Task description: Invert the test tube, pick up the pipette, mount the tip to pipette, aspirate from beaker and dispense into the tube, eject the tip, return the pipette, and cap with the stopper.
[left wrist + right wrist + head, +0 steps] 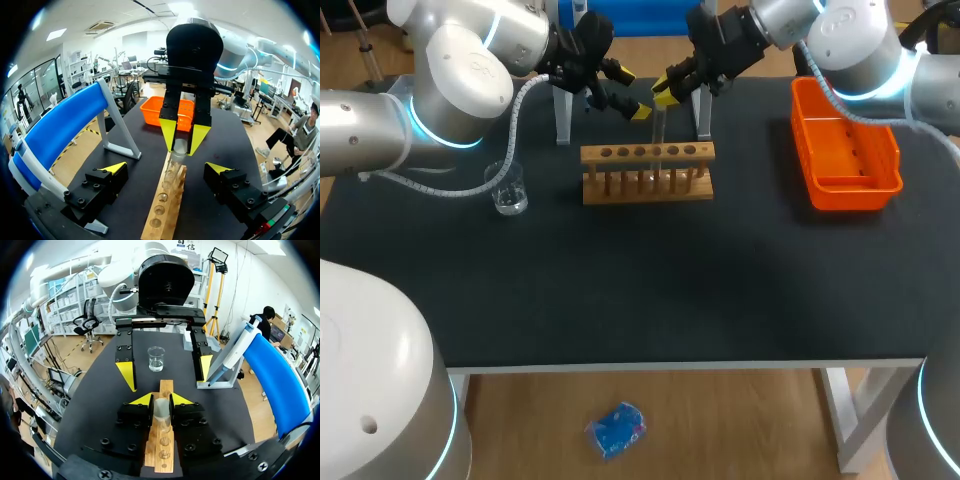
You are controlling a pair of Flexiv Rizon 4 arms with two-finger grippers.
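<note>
A clear test tube [658, 135] stands upright over the wooden rack [647, 172], its lower end down at the rack's holes. My right gripper [663, 98] is shut on the tube's upper part; in the right wrist view the tube [161, 412] sits pinched between its yellow tips. My left gripper [630, 92] faces it from the other side, open and empty, a short way from the tube [178, 150]. The beaker [508, 188] stands to the rack's left. The pipette [235, 352] hangs on the blue stand [275, 375] behind the rack.
An orange tray [845, 150] sits at the table's right side. The stand's grey legs [563, 115] rise just behind the rack and close to both grippers. Bare black table stretches in front of the rack to the near edge.
</note>
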